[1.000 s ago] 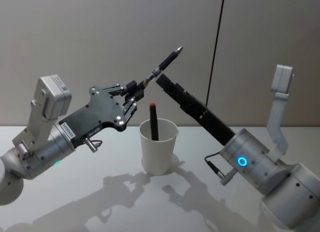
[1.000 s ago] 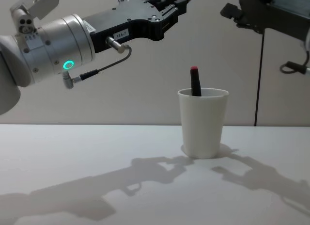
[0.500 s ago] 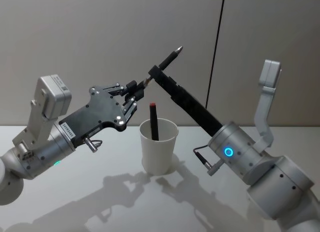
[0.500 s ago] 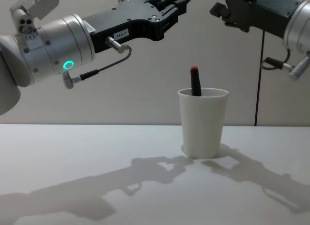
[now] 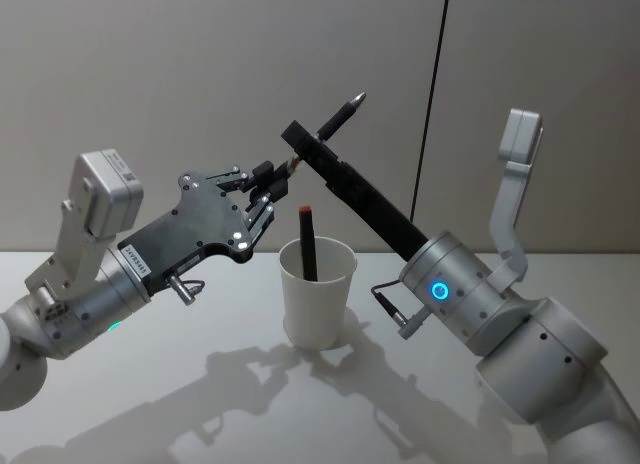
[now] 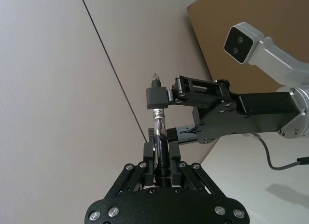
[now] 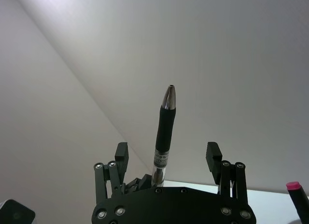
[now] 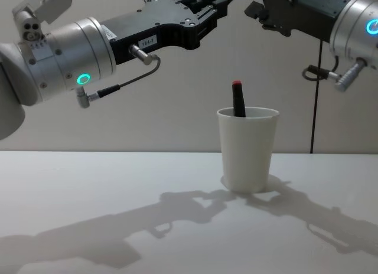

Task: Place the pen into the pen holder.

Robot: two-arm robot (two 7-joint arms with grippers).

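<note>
The pen [image 5: 335,119] is in the air above and in front of the pen holder [image 5: 318,294], tilted with its metal tip up and toward the robot's right. The left gripper [image 5: 278,184] is clamped on the pen's lower end, its fingers [image 6: 150,162] pressed narrow around the barrel. The right gripper [image 5: 300,144] has its jaws spread wide on either side of the pen's middle, and no contact with the barrel can be seen.

In the right wrist view the pen [image 7: 164,132] rises in the gap between the two spread fingers [image 7: 214,156], clear of both, and a red cap [image 7: 295,187] shows at one corner. The left wrist view shows the pen [image 6: 158,132] held in its own closed fingers, with the right gripper [image 6: 161,96] beyond it, one finger pad lying beside the barrel.

The white pen holder stands upright on the table [image 5: 200,384], and a dark pen with a red cap [image 5: 306,239] leans inside it. The chest view shows that pen [image 8: 238,100] poking above the rim of the holder [image 8: 247,150] from the side, and the left gripper [image 8: 220,8] high above it.
</note>
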